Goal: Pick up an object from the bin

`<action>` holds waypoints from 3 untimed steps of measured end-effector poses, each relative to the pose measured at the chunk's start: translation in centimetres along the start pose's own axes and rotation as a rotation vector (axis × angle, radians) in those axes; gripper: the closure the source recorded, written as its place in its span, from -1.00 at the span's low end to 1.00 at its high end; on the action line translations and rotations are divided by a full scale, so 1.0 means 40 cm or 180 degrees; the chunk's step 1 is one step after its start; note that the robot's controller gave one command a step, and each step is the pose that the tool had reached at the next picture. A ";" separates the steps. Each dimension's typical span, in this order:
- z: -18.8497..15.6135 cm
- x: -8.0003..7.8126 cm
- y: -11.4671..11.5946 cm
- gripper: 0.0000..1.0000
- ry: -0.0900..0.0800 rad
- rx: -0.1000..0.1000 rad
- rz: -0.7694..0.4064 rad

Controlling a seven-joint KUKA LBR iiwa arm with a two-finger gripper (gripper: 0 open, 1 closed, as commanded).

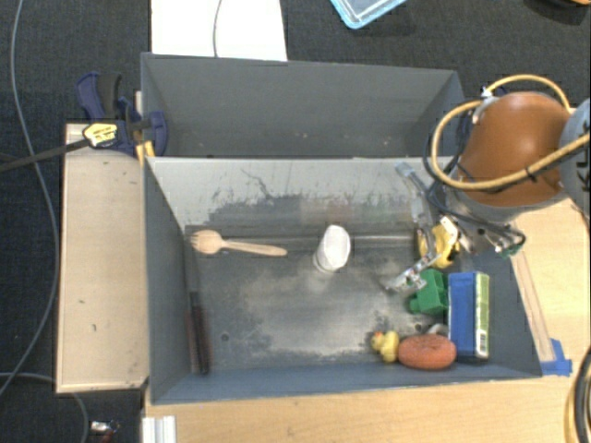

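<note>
My gripper [427, 212] hangs low at the bin's right side, under the arm's orange cover. Right beside its lower end is a small yellow thing [440, 244]; whether it is held I cannot tell. Just below is one of my gripper's silvery metal fingers [407, 276]. A green block [429, 293] sits beneath that, next to a blue and green box [469, 314] along the right wall.
A red-brown oval thing [427, 352] and a small yellow duck [385, 344] lie at the front right. A white cup-like thing [332, 247] is in the middle, a wooden spoon [231, 245] to its left, and a dark stick [196, 332] by the left wall.
</note>
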State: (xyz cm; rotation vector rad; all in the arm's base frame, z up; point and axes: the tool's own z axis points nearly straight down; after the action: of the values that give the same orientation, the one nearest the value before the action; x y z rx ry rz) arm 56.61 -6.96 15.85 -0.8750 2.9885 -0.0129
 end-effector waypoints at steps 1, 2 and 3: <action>-0.059 -0.014 0.022 -1.00 0.0007 -0.0016 0.0024; 0.008 0.021 0.004 -1.00 0.0006 -0.0008 -0.0201; 0.008 -0.040 0.015 -1.00 -0.0009 -0.0004 -0.0966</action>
State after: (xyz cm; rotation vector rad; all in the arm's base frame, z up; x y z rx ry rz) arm 57.67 -5.60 15.54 -1.3165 2.8213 -0.0160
